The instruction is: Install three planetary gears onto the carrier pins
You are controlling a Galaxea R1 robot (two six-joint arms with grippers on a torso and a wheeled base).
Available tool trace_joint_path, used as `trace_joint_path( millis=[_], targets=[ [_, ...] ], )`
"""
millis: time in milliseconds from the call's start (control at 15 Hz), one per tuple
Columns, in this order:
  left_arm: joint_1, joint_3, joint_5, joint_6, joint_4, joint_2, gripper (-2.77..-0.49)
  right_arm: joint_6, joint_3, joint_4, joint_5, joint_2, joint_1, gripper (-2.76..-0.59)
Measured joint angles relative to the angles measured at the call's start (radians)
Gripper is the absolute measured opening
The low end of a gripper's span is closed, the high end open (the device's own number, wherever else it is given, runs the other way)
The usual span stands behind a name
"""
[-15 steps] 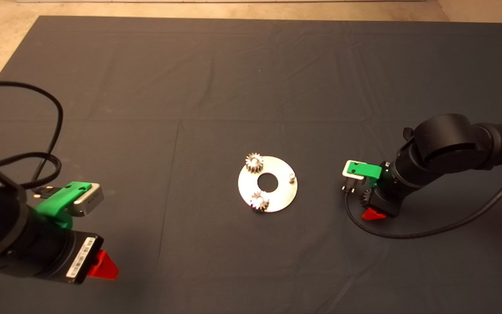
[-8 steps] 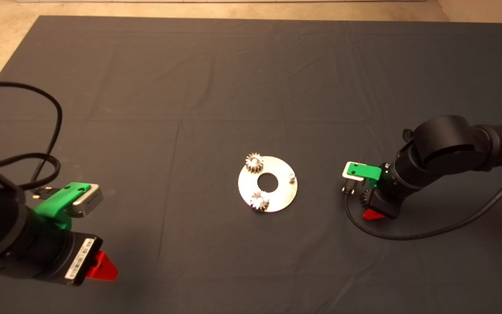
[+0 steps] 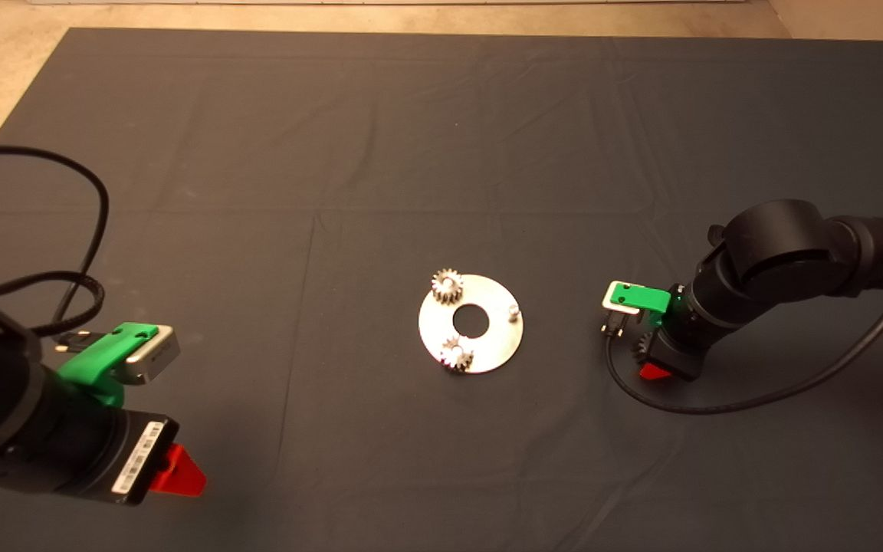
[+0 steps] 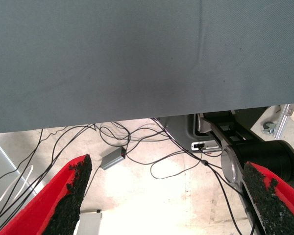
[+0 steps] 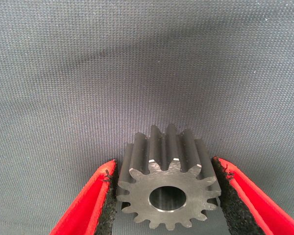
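Far off to the disc's [image 3: 471, 326] left, the left gripper [image 4: 166, 196] waits, fingers spread and empty. Between them, one bare pin [image 3: 513, 311] stands nearest the right gripper [image 5: 165, 196], whose pads pinch the third gear [image 5: 167, 188], bore facing the wrist.

Right gripper [image 5: 164, 196] jaws pinched shut low over the mat; left gripper [image 4: 166, 196] parked, jaws apart.
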Motion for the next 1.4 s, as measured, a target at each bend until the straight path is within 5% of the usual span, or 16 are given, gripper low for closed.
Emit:
trace_joint_path(
  millis=[1067,1200,1400],
  targets=[
    [0.000,0.009,0.000,0.000,-0.001,-0.009,-1.08,0.002,-0.012,0.000,0.000,0.005,0.010,-2.24],
    [0.000,0.009,0.000,0.000,-0.001,-0.008,-1.08,0.003,-0.016,-0.001,-0.002,0.014,0.048,-2.25],
    [0.000,0.009,0.000,0.000,-0.001,-0.007,-1.08,0.026,-0.019,0.002,-0.002,0.042,0.153,-2.25]
  ],
)
